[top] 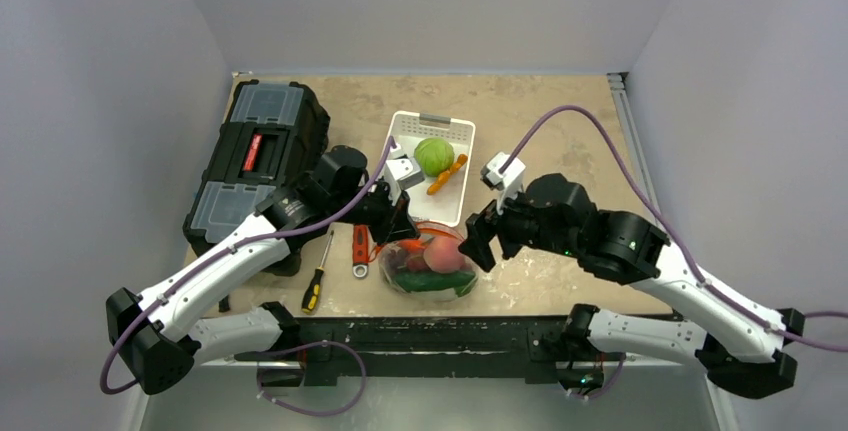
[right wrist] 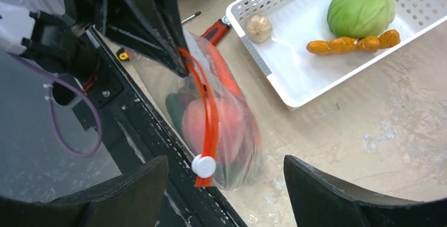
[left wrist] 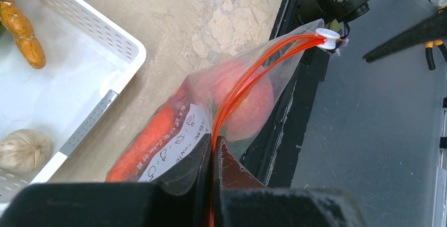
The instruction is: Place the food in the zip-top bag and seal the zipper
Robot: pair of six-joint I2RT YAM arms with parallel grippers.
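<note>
Left gripper [left wrist: 213, 150] pinches zipper [left wrist: 253, 77] end; right gripper [right wrist: 224, 185] wide, empty. Risk: it misses white slider [right wrist: 203, 165], leaving zip-top bag [right wrist: 232, 132] unsealed.

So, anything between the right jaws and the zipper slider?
Nothing visible. The slider sits at the end of the zipper nearest the open right jaws, with only clear air between. The left jaws pinch the zipper's far end, behind the slider. The tray lies off to the side.
</note>
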